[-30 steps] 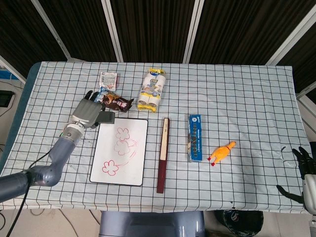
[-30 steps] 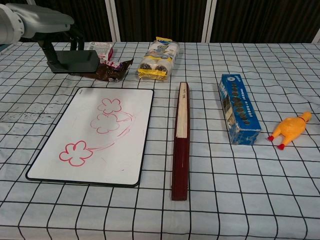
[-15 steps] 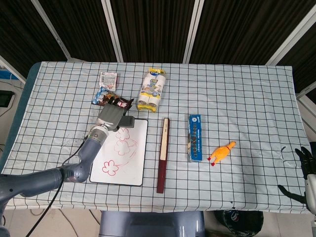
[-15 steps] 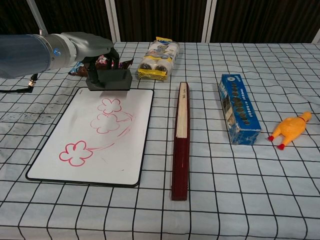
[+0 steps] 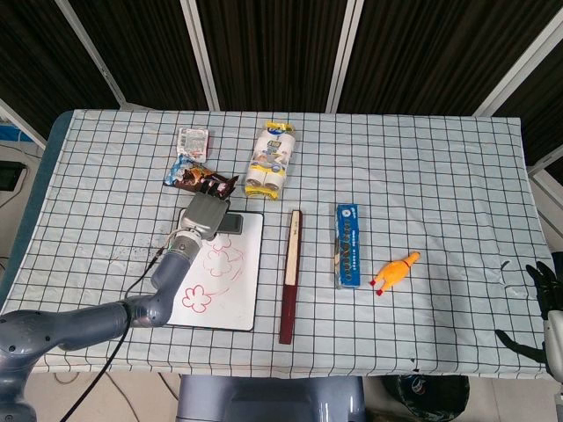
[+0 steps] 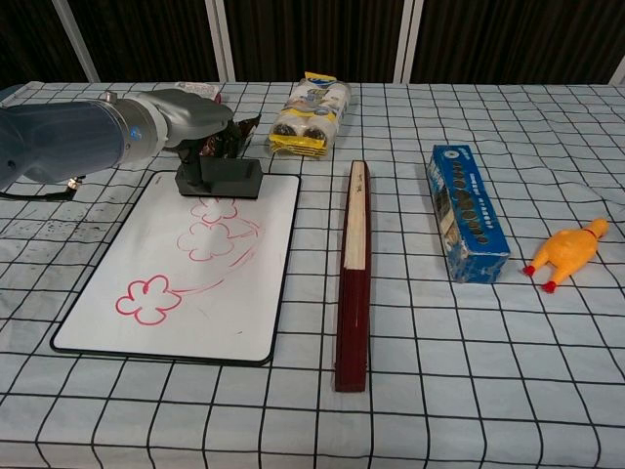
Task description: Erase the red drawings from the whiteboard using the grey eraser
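So our left hand [image 6: 200, 127] has swung in from off the left side of the whiteboard [image 6: 117, 293] over the last second, and now we've got the grey eraser [image 6: 221, 177] sitting right on the board's far edge, just above the top red flower [image 6: 213, 208]. Fingers are clamped down around the eraser, holding it from above. A half second ago it was hovering at the rim; now it looks planted on the white surface, so we reckon the actual wiping is about to start. All three red flowers plus the curvy stem lines look untouched, so nothing's erased yet. Our right hand [image 5: 547, 303] is parked way off at the table's right edge, fingers spread, holding nothing.
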Available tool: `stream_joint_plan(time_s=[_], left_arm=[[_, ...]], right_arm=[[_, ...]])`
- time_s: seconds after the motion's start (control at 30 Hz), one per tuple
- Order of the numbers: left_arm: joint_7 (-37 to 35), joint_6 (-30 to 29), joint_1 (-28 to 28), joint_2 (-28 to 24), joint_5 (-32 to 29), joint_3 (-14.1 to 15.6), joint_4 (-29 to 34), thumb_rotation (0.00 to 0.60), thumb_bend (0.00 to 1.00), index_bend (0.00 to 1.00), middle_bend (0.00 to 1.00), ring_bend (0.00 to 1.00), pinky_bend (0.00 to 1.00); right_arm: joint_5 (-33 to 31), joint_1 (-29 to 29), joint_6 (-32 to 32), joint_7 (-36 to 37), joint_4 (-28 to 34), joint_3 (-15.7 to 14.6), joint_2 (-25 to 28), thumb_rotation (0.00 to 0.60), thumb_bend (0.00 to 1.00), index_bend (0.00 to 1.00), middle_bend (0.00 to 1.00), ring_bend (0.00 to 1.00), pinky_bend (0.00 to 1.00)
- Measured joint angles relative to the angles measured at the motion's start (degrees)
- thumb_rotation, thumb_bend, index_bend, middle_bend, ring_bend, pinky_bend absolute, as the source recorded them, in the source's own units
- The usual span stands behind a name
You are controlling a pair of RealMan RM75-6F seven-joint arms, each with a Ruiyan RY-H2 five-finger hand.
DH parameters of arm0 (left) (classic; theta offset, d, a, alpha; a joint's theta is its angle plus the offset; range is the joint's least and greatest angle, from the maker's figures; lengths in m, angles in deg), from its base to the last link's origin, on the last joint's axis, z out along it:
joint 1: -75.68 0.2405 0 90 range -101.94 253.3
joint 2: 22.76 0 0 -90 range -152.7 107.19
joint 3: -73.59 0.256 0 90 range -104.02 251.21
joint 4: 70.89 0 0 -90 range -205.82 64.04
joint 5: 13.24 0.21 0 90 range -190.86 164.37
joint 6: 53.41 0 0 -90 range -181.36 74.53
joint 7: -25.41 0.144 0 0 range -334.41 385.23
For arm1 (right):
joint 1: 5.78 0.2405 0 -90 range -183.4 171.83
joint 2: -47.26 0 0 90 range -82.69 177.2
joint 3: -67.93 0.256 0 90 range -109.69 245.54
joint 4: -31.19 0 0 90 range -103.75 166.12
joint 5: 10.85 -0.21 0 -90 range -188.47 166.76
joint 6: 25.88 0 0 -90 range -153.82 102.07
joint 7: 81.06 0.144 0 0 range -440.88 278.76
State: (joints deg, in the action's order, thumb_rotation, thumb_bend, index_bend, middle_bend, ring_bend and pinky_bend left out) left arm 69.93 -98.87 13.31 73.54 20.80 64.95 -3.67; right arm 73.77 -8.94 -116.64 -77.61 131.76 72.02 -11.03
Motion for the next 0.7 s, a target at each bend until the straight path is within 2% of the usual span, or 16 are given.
stream_joint_plan(time_s=[0.27, 0.7], left_arm=[[0.22, -0.8, 0.83, -0.96, 1.21, 1.76, 3.1, 0.6, 0.36, 0.43, 0.49, 0.0, 0.0], [0.31, -2.4, 2.66, -5.33, 4.14, 5.19, 13.97, 0.6, 0.36, 0.43, 0.49, 0.0, 0.0]], right_arm=[[-0.04, 0.0, -0.11, 0.2, -0.03, 0.12, 0.07, 0.6, 0.17, 0.01, 0.06, 0.14, 0.19], [0.05, 0.0, -0.12, 0.27, -0.04, 0.11, 0.14, 0.6, 0.17, 0.01, 0.06, 0.14, 0.19]])
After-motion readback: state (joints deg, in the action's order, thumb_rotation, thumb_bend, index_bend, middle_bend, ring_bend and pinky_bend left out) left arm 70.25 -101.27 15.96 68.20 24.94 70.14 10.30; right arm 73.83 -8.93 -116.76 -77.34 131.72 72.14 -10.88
